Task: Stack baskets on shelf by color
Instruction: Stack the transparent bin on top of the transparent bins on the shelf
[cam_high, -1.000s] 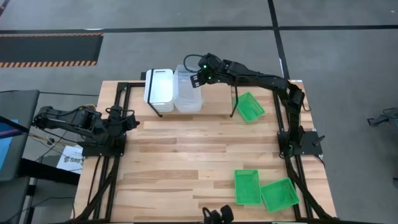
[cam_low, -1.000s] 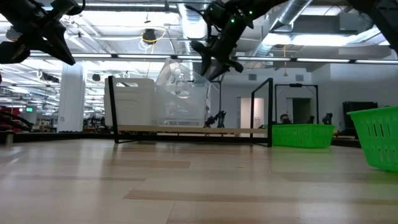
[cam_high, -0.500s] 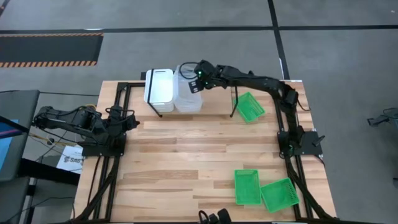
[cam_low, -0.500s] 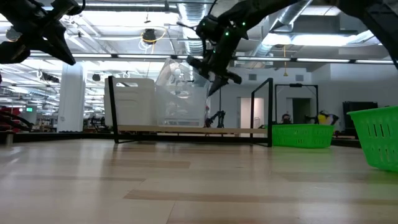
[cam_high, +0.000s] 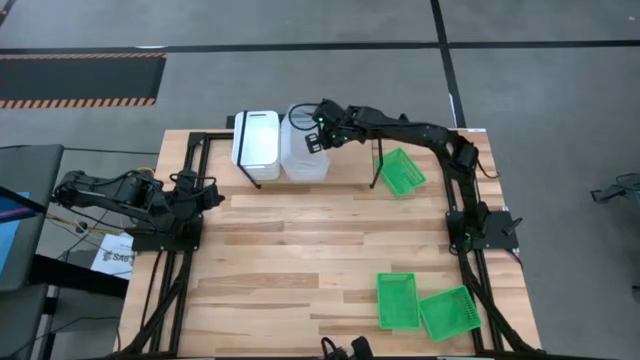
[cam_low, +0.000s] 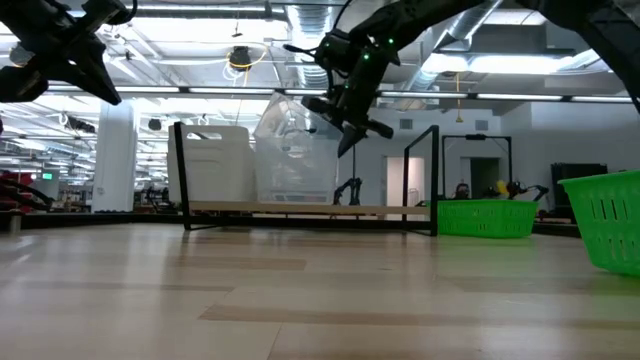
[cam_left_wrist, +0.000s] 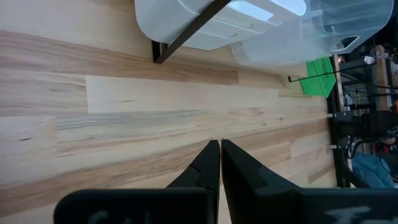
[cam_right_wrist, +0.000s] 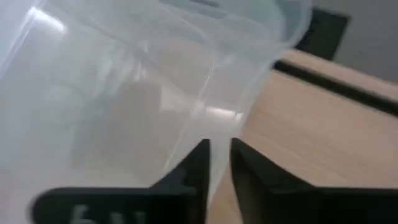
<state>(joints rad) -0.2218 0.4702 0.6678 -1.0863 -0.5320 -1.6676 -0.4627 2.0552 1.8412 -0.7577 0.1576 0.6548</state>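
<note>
On the shelf at the table's far edge stand a white basket and, right of it, a clear basket. In the low view the clear basket's upper part sits tilted. My right gripper reaches down onto its right side and is closing on its wall. A green basket lies at the shelf's right end, and two more green baskets lie near the front right. My left gripper waits shut at the table's left, holding nothing. My right gripper has the clear basket's right-hand wall just below the rim, between its two fingers. One finger seems to be inside the basket and the other outside. The fingers come slanting down from the table's right. The basket stays on the shelf, tilted.
The shelf's black legs stand between the clear basket and the green one beside it. Bare wooden tabletop spreads across the middle. The black frame rails run along the left and right sides.
My right gripper has sunk and shifted a little toward the table's left, tipping steeper, down onto the clear basket's right wall. The baskets on the shelf have stayed where they were.
</note>
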